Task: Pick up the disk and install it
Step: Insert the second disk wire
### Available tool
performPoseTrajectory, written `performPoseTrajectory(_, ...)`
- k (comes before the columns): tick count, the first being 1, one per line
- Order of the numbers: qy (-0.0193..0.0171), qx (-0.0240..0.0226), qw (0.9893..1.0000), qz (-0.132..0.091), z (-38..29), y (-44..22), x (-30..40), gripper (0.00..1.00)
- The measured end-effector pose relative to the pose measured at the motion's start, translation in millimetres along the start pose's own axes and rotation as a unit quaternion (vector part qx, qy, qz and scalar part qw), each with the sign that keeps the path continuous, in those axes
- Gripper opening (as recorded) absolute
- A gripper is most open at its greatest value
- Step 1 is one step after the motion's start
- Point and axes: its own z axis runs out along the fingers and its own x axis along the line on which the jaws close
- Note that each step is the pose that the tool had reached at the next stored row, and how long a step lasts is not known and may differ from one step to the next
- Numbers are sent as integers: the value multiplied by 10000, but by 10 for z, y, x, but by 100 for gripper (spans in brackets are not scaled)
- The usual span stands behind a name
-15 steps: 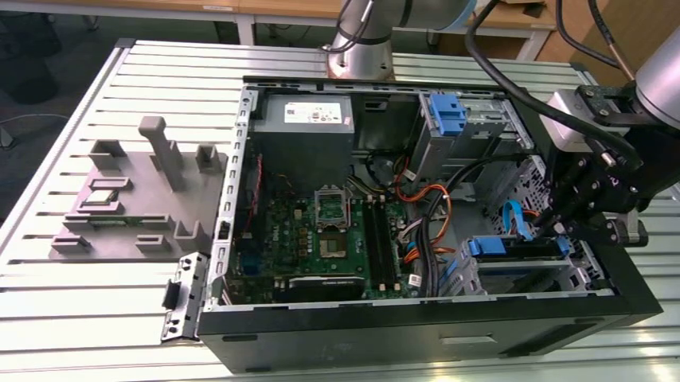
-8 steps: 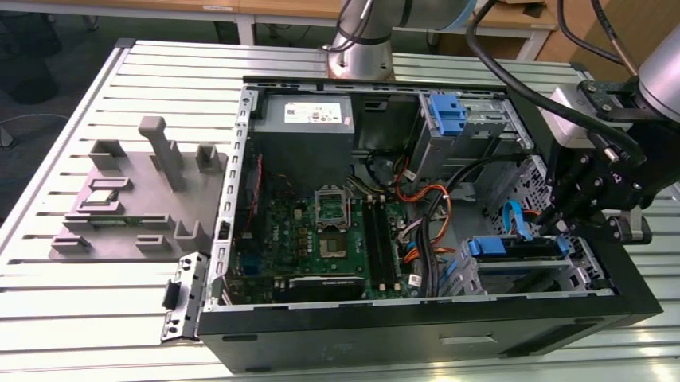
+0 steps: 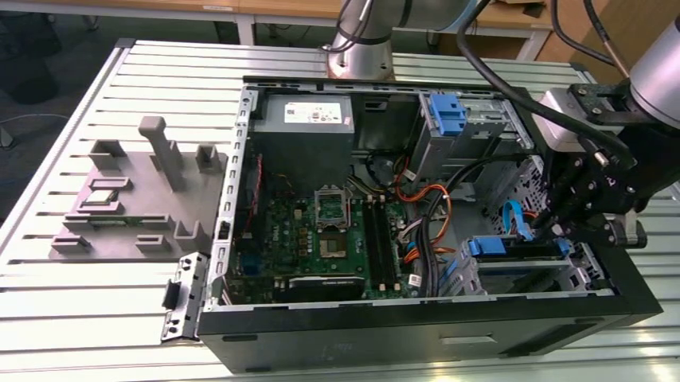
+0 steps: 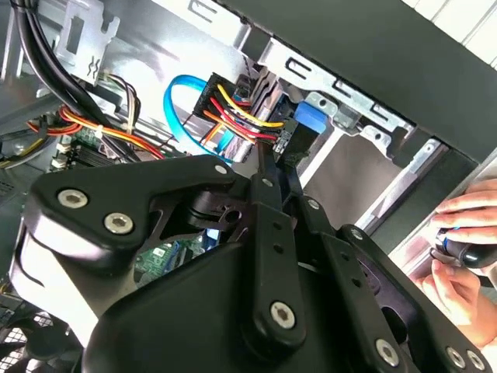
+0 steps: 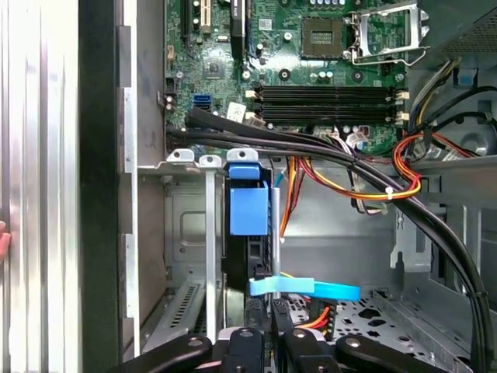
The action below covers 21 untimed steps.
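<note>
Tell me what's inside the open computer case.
Inside the computer case: green motherboard, grey power supply, cables, drive cage holding the disk. The gripper covers the cage's far side.

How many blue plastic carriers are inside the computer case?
2. One blue carrier in the bay beside the power supply; another in the cage by the claw. Others may be hidden.

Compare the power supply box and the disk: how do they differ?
The power supply box is bigger, grey, with a white sticker, in the corner by the arm's base. The disk shows blue rails and sits in the drive cage at the gripper. Both are inside the case.
</note>
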Motion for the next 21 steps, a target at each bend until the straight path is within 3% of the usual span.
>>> performPoseTrajectory(7, 51, -9, 10000, 0, 20, 8, 31, 17)
performPoseTrajectory(17, 176, -73, 9998, -1, 58, 6, 36, 17)
performPoseTrajectory(21, 177, -73, 9998, 0, 59, 6, 36, 17)
